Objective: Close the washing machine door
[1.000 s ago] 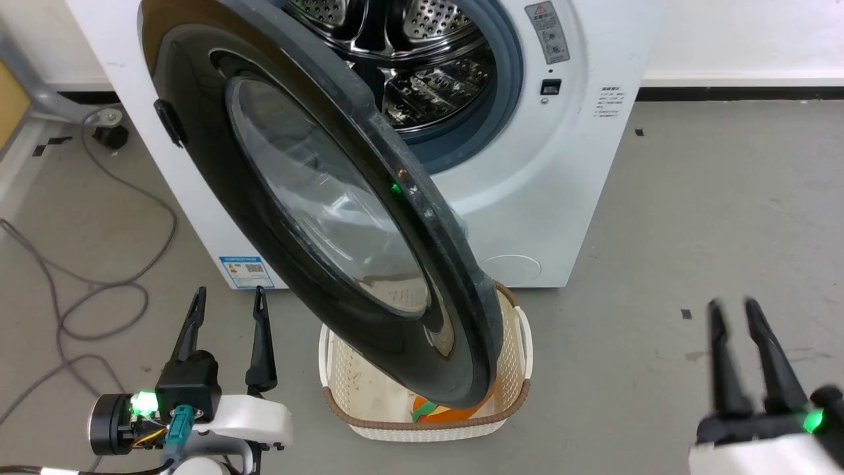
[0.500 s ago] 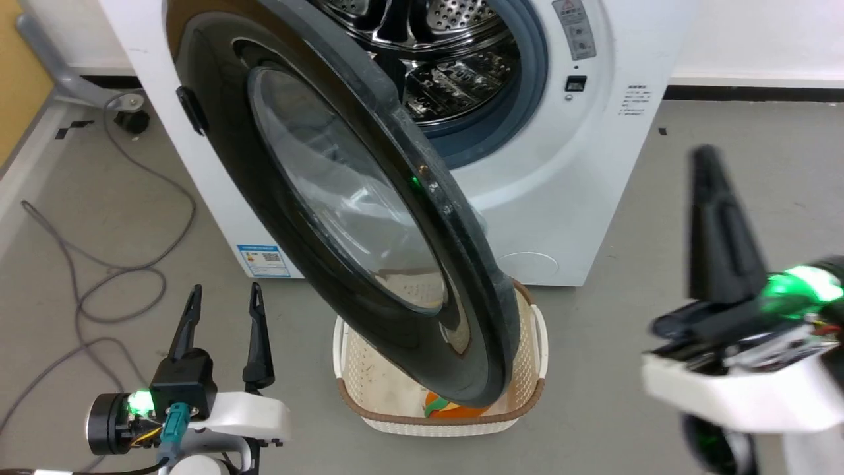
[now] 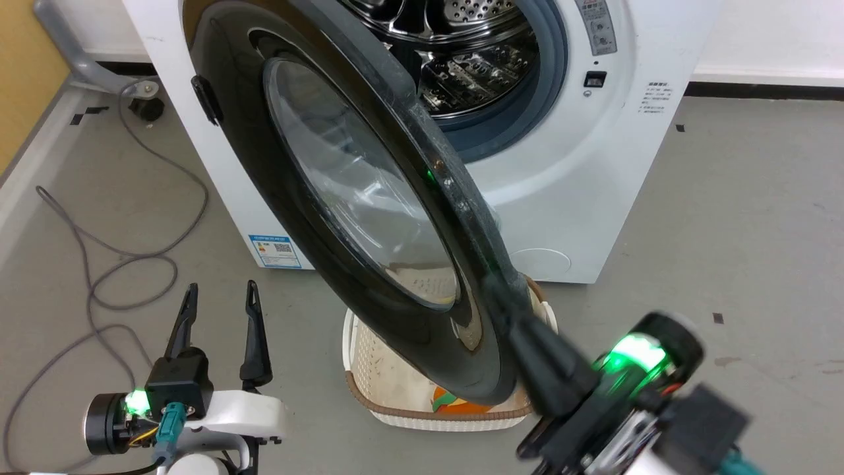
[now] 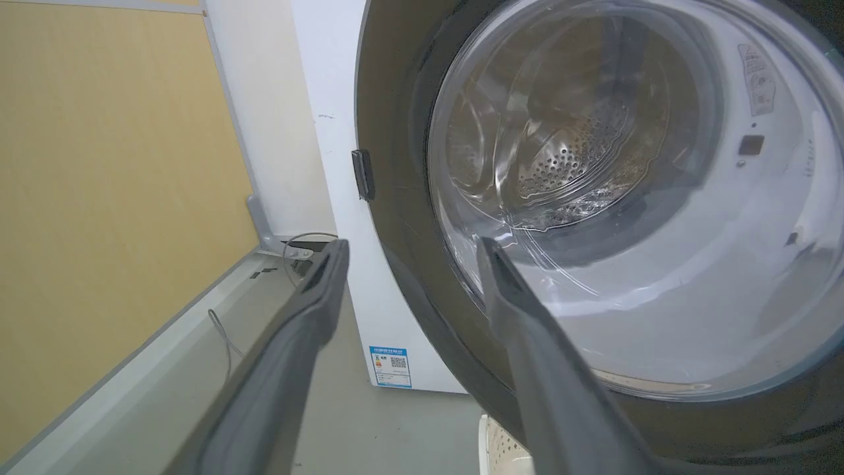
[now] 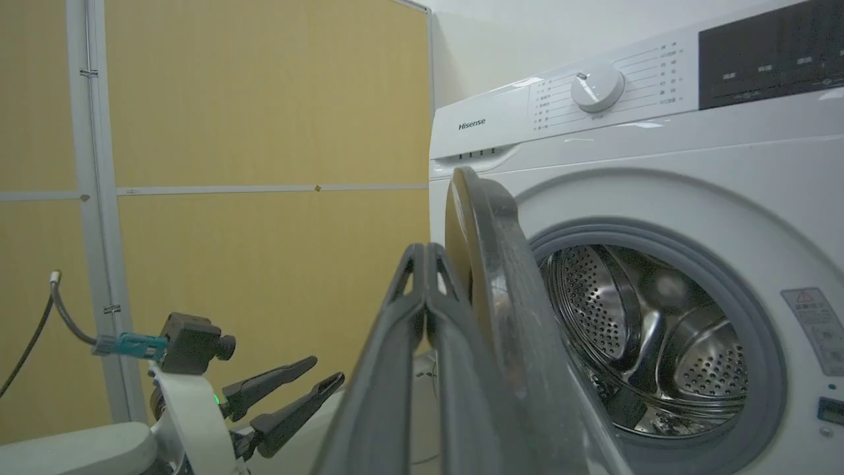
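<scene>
looks like a robot test lab: washing machine (image 3: 573, 198) on bare grey floor (image 3: 725, 218), yellow partition panels (image 5: 264, 99), loose cables (image 3: 175, 269).

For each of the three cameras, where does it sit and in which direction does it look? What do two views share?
Head view: on the head, looking down at the open washing machine door and basket; left gripper lower left, right gripper by the door's rim.
Left wrist view: on the left arm, facing the door's window; own open fingers.
Right wrist view: beside the door's edge, facing the drum; own shut fingers.
Shared: head and right wrist views both show the left gripper.
</scene>
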